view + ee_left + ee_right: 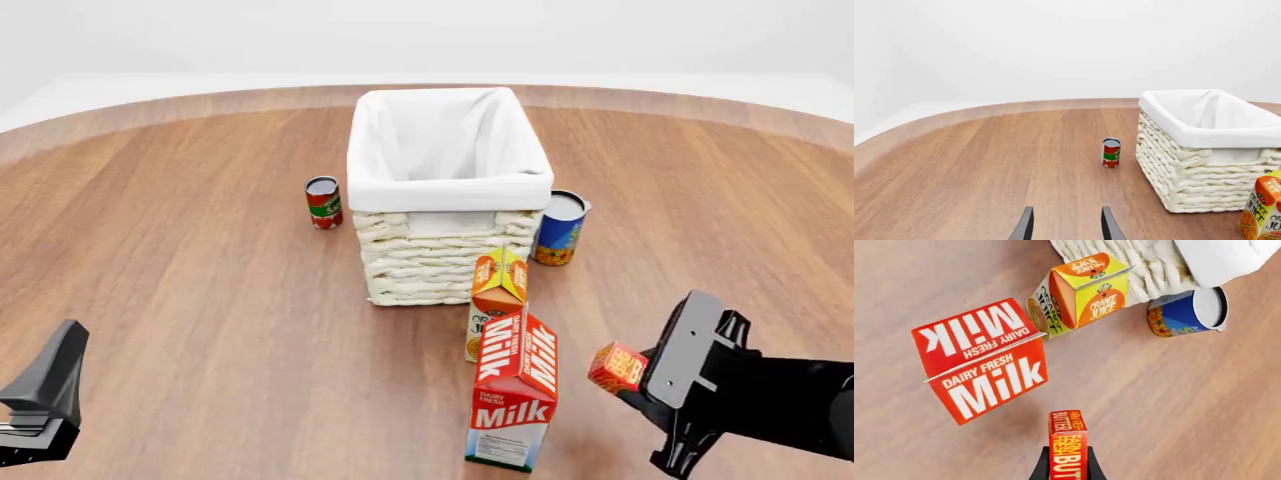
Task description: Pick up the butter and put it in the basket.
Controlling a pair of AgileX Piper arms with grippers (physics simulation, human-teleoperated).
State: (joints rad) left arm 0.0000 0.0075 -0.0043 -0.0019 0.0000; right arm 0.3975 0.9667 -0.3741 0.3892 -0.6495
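With right pincer (638,378) clamped on butter (618,367), lift clear of milk carton (514,390) alongside, then forward over juice carton (498,300) to basket (449,190); left pincer (1065,225) apart, idle.

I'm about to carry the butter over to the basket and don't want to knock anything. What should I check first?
1. Butter between the right gripper fingers: ok.
2. Butter lifted off the table: ok.
3. Basket interior free: ok, only liner visible.
4. Path clear: not ok, milk carton and juice carton stand between.
5. Blue can beside the basket: watch it.
6. Left gripper out of the way: ok.
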